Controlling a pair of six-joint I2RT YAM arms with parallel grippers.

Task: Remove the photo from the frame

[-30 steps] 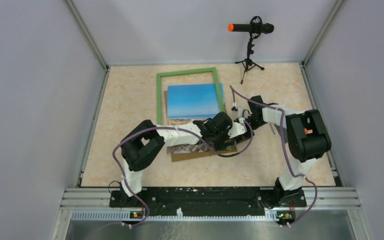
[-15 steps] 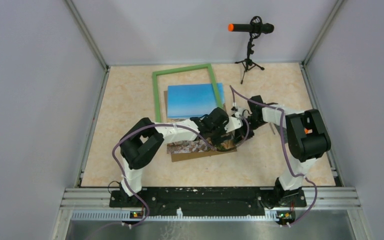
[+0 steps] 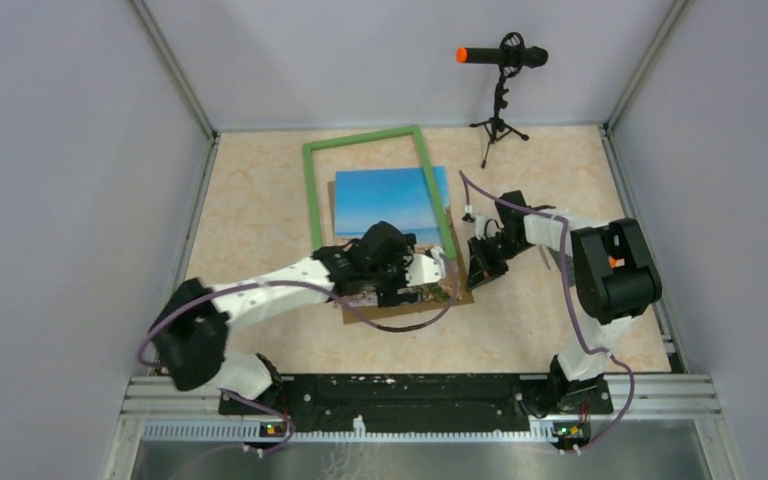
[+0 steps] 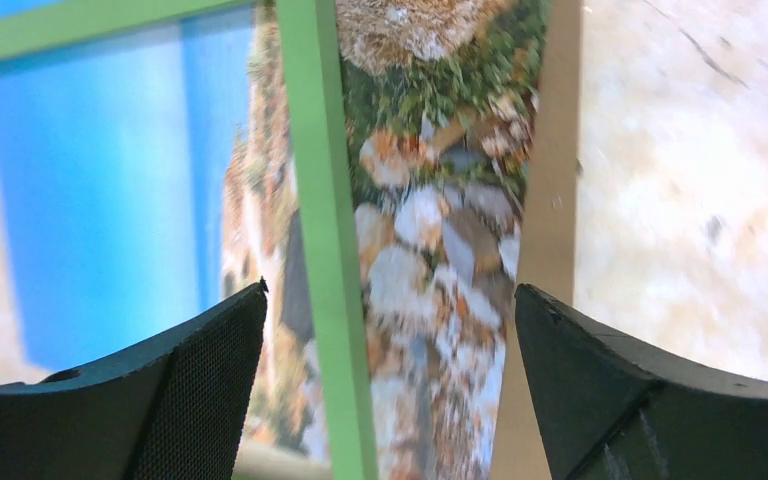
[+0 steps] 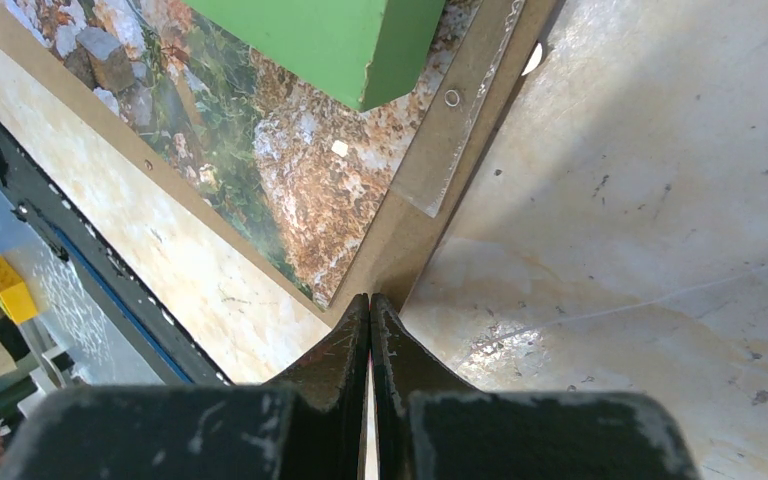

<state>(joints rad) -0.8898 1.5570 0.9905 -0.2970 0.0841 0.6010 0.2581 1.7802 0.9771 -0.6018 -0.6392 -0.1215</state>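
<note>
The green frame [image 3: 365,140] lies shifted a little to the left, and its right bar crosses the photo [image 3: 390,200]. The photo shows blue sky with rocks below and rests on the brown backing board [image 3: 400,310]. My left gripper [image 3: 440,275] is open. In the left wrist view it [image 4: 390,292] straddles the green bar [image 4: 325,250] above the rocky part of the photo [image 4: 430,230], touching nothing. My right gripper [image 3: 480,270] is shut and empty. In the right wrist view its tips [image 5: 370,300] sit at the backing board's edge [image 5: 410,230], near the frame's corner [image 5: 330,40].
A microphone on a small tripod [image 3: 500,60] stands at the back right. Grey walls enclose the table. A clear strip [image 5: 465,140] lies along the board's edge. A yellow brick [image 5: 5,285] shows beyond the black rail at the near edge.
My left arm has swung left and risen, with its gripper now over the frame's right bar. The green frame has shifted a little to the left. The right gripper has stayed put.
</note>
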